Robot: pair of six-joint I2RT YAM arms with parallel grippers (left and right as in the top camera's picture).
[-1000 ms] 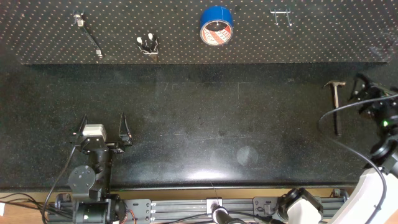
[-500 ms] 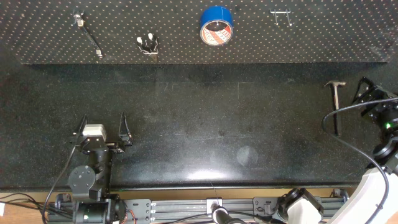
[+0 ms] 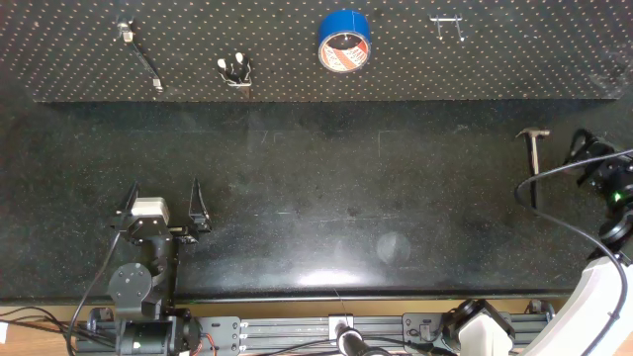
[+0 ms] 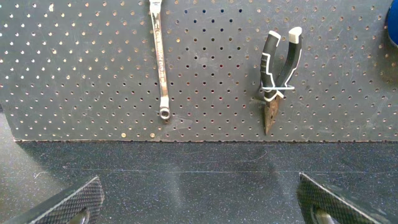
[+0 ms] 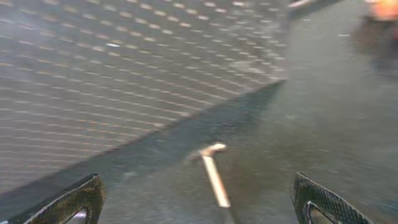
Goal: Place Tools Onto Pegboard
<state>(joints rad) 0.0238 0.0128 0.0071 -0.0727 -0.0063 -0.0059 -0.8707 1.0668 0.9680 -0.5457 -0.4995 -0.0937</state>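
A hammer [image 3: 534, 163] lies on the black table near the right side, head toward the pegboard [image 3: 297, 84]; the right wrist view has the hammer [image 5: 214, 173] ahead of and between the fingers. My right gripper [image 3: 586, 158] is just right of it, open and empty, with its fingers [image 5: 79, 200] spread wide. My left gripper [image 3: 163, 206] rests open and empty at the front left, facing the pegboard [image 4: 81, 93]. A wrench [image 4: 160, 59], pliers [image 4: 277, 71] and blue tape [image 3: 344, 42] hang on the board.
A bare metal hook [image 3: 448, 27] sticks out of the pegboard at the upper right. The wrench [image 3: 140, 56] and pliers [image 3: 234, 70] hang at the board's left. A black cable [image 3: 554, 170] loops from the right arm over the hammer's handle.
My right gripper has drifted a little to the right and toward the front, away from the hammer. The hammer and the left arm have stayed put.
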